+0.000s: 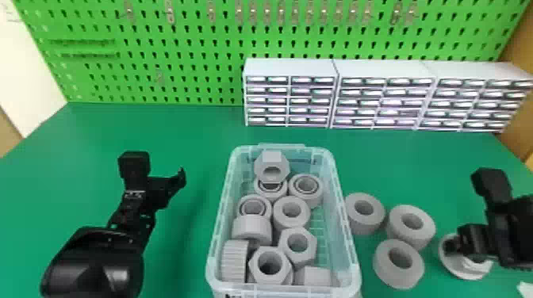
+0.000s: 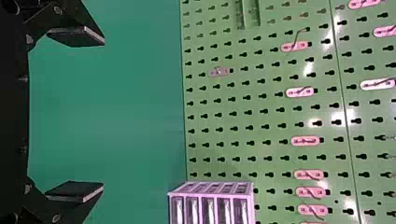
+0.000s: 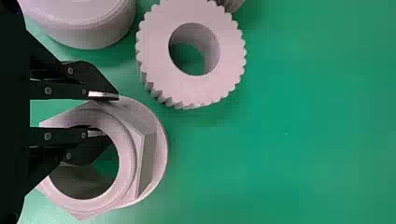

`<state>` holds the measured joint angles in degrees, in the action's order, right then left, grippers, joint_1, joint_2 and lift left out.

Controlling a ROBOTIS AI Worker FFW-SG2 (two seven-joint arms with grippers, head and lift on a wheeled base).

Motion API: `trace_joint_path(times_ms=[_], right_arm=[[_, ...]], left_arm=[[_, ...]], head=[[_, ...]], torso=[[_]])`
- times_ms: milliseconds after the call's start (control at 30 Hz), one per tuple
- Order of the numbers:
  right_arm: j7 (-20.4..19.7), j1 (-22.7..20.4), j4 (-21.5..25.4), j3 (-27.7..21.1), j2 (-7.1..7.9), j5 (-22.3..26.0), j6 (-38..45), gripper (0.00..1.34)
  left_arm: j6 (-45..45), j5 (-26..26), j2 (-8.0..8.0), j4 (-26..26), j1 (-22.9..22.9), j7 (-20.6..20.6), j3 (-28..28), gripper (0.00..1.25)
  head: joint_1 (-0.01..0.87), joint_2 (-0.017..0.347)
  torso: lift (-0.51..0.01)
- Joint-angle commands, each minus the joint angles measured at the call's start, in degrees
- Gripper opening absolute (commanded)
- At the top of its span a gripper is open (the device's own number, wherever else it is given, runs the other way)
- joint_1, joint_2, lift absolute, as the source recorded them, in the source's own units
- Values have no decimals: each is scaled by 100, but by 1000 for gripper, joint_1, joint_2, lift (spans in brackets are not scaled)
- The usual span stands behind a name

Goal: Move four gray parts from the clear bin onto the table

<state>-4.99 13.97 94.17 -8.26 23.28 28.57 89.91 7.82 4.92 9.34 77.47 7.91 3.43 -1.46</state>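
Observation:
My right gripper [image 1: 456, 246] is at the table's right side, at the flanged gray nut [image 1: 462, 263], which appears to rest on the table. In the right wrist view, my right gripper [image 3: 100, 114] is shut on the ring wall of the nut [image 3: 149, 154], one finger outside and one in the hole. Three gray parts [image 1: 398, 264] stand right of the clear bin [image 1: 349, 245]; the toothed one [image 3: 154, 51] is close by. Several gray parts [image 1: 291, 212] lie inside the bin. My left gripper [image 1: 166, 190] is parked left of it; the left gripper [image 2: 88, 114] is open with nothing between its fingers.
White drawer cabinets [image 1: 289, 69] stand at the back right of the green table [image 1: 178, 130]. Behind them rises a green pegboard [image 1: 190, 47] with hooks. A small white object [image 1: 525, 290] is at the front right edge.

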Motion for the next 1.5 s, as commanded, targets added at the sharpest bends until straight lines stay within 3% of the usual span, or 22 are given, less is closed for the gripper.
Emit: trace_joint_path(times_ms=[0, 1033, 1467], right_arm=[[-11, -9, -65, 17, 1, -9, 17, 293], [-11, 202, -294, 826, -210, 158, 17, 301], [-11, 273, -294, 817, -219, 202, 17, 948]], left_arm=[[0, 0, -11, -4, 0, 0, -4, 1068], [0, -9, -46, -48, 27, 0, -30, 1068], [0, -9, -46, -56, 27, 0, -48, 1066]], head=[[693, 72], [693, 72], [693, 72]], torso=[[-52], [-52], [-52]])
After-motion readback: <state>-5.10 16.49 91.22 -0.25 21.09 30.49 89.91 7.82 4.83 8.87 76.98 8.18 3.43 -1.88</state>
